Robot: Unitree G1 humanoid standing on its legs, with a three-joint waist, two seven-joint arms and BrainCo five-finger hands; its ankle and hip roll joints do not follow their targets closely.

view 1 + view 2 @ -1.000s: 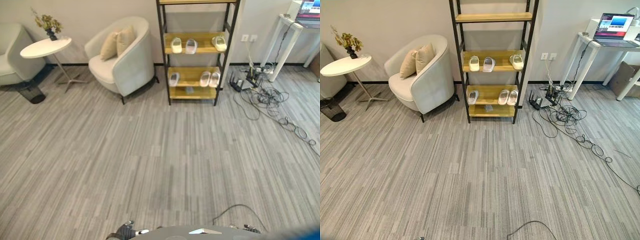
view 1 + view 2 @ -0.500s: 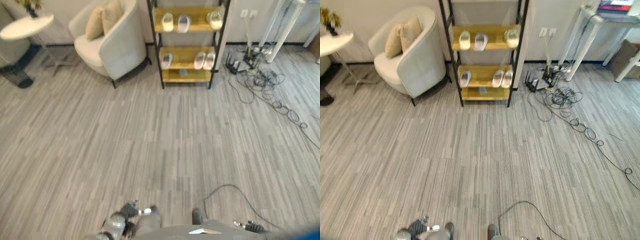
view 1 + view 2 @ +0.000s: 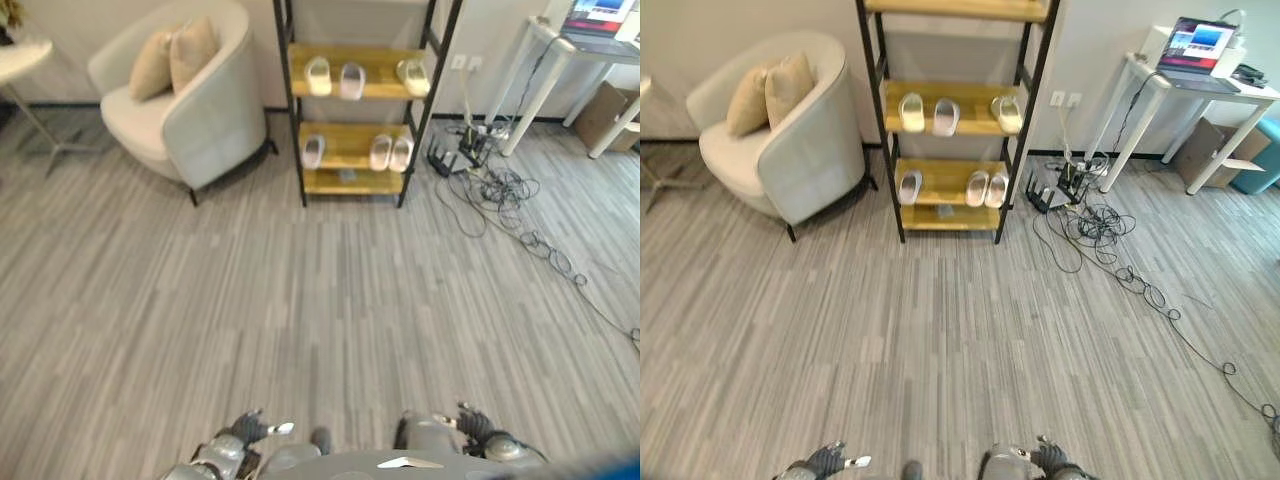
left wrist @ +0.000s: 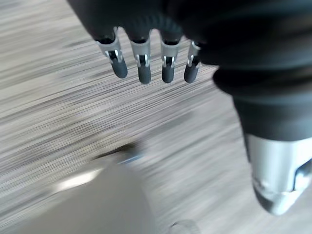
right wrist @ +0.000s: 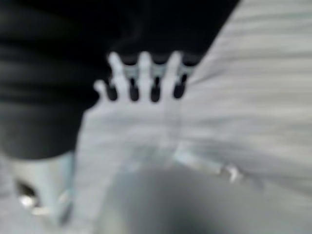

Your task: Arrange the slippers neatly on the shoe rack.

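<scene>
The black-framed shoe rack (image 3: 380, 88) with wooden shelves stands against the far wall, well away from me. Its middle shelf holds three pale slippers: two close together (image 3: 318, 75) (image 3: 350, 80) and one at the right end (image 3: 412, 75). The lower shelf has one slipper on the left (image 3: 313, 152) and a pair on the right (image 3: 391, 153). My left hand (image 3: 245, 430) and right hand (image 3: 470, 425) hang low at the view's bottom edge. Both are open and hold nothing, the fingers (image 4: 141, 68) (image 5: 146, 73) straight above the floor.
A pale armchair (image 3: 190, 120) with two cushions stands left of the rack. Tangled cables (image 3: 510, 195) lie on the floor to its right, under a white desk (image 3: 545, 40) with a laptop. A cardboard box (image 3: 610, 110) sits far right. Grey plank floor stretches between me and the rack.
The camera has swung right and tilted down, so the rack now sits nearer the middle. Both hands now show at the bottom edge. The slippers have not moved.
</scene>
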